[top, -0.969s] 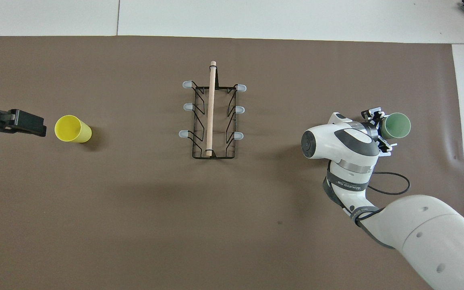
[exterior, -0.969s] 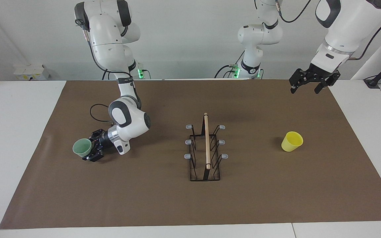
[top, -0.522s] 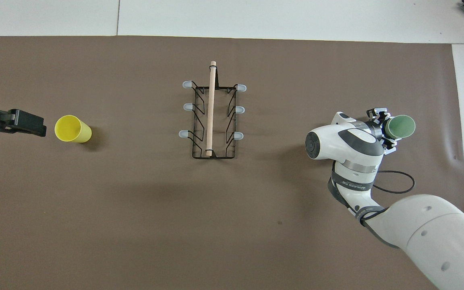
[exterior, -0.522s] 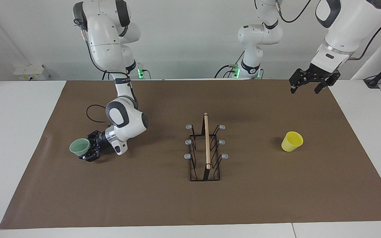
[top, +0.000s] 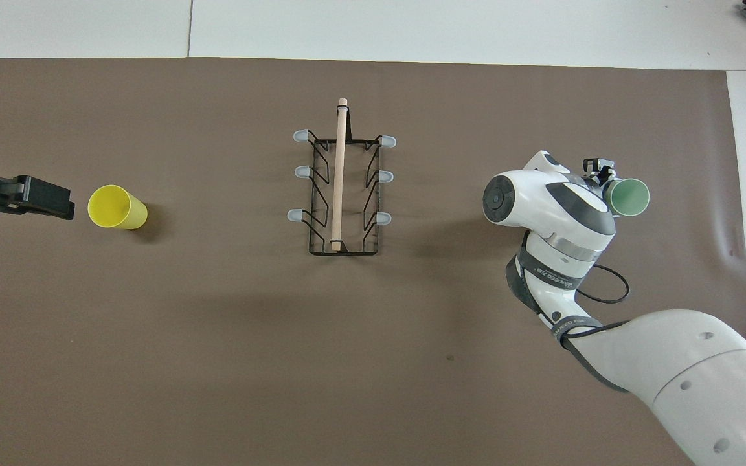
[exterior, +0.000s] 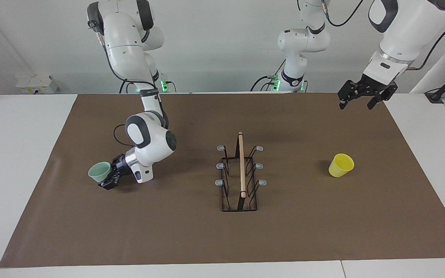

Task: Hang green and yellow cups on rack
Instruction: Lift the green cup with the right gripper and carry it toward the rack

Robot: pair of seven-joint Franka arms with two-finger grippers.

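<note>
My right gripper (exterior: pixel 108 179) is shut on the pale green cup (exterior: pixel 99 172) and holds it tilted, low over the mat at the right arm's end, mouth facing away from the rack. The cup also shows in the overhead view (top: pixel 629 197), where the wrist hides most of the right gripper (top: pixel 601 173). The black wire rack (exterior: pixel 241 166) with its wooden rod stands mid-table (top: pixel 339 175), all prongs bare. The yellow cup (exterior: pixel 340 165) stands on the mat toward the left arm's end (top: pixel 116 207). My left gripper (exterior: pixel 357 103) waits, open and empty, raised above the mat (top: pixel 65 208).
A brown mat (exterior: pixel 191 239) covers most of the white table (exterior: pixel 17 154). A black cable loops from the right wrist (top: pixel 612 291). The mat's edge lies just past the green cup at the right arm's end.
My right wrist has turned and shifted a little toward the rack with the green cup in it. The left arm, yellow cup and rack have not moved.
</note>
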